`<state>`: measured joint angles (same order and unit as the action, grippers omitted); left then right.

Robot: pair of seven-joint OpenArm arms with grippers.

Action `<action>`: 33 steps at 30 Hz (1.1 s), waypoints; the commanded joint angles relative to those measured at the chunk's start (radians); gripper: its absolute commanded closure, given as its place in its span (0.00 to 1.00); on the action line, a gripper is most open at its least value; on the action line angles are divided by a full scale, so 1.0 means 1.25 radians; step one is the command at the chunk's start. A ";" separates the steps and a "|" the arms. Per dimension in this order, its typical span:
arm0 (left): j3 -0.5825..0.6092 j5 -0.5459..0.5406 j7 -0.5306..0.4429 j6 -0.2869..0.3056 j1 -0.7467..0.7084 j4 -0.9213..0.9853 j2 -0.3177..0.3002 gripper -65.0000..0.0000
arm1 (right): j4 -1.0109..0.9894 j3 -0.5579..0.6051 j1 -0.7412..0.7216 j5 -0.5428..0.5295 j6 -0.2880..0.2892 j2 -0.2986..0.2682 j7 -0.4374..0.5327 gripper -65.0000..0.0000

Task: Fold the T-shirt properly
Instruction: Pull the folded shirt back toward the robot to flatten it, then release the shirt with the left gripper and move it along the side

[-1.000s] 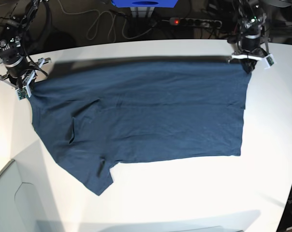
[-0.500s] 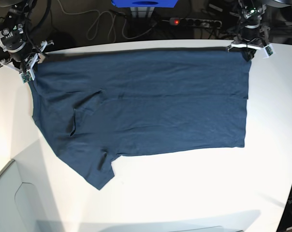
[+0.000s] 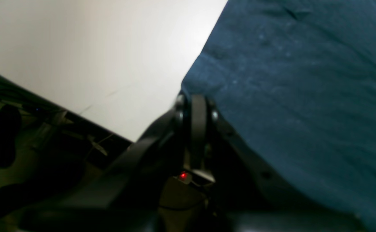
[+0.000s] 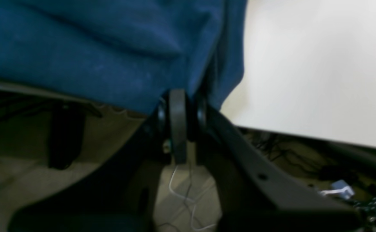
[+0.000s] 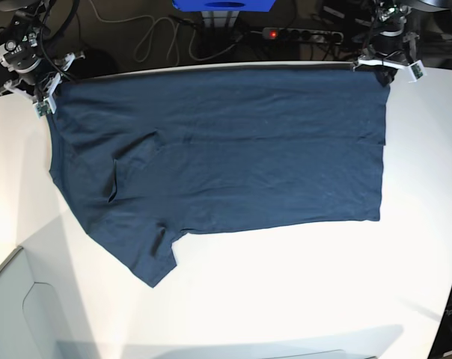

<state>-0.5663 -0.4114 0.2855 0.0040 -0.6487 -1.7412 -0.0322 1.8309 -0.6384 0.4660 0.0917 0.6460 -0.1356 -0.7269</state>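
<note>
The dark navy T-shirt lies spread flat on the white table, one sleeve pointing to the near left. Its far edge runs along the table's far edge. My left gripper is shut on the shirt's far right corner. In the left wrist view its jaws pinch the cloth at the hem. My right gripper is shut on the far left corner. The right wrist view shows that gripper with the cloth bunched above its closed jaws, past the table's edge.
Behind the table lie a power strip with a red light, looped cables and a blue box. A grey bin sits at the near left corner. White tabletop shows in front of and to the right of the shirt.
Both grippers have moved toward the table's far edge with the shirt's corners. The whole shirt has slid away from the camera and its far edge is pulled straighter.
</note>
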 commanded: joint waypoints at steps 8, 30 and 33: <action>-0.004 -0.002 -0.015 -0.004 -0.008 -0.013 -0.003 0.82 | -0.006 -0.004 0.002 -0.003 0.009 -0.014 0.046 0.92; -0.082 0.006 -0.014 -0.003 0.154 -0.165 -0.024 0.57 | 0.097 -0.028 -0.100 -0.008 0.009 -0.009 0.043 0.38; -0.080 0.007 -0.013 -0.003 0.273 -0.095 -0.062 0.57 | 0.095 -0.016 -0.127 -0.005 0.009 -0.001 0.043 0.38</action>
<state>-0.6636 -0.4007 0.2916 0.0040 -0.3038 -1.8389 -0.1017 1.9358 -0.6575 0.3122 0.1009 0.6456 -0.1276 -0.6952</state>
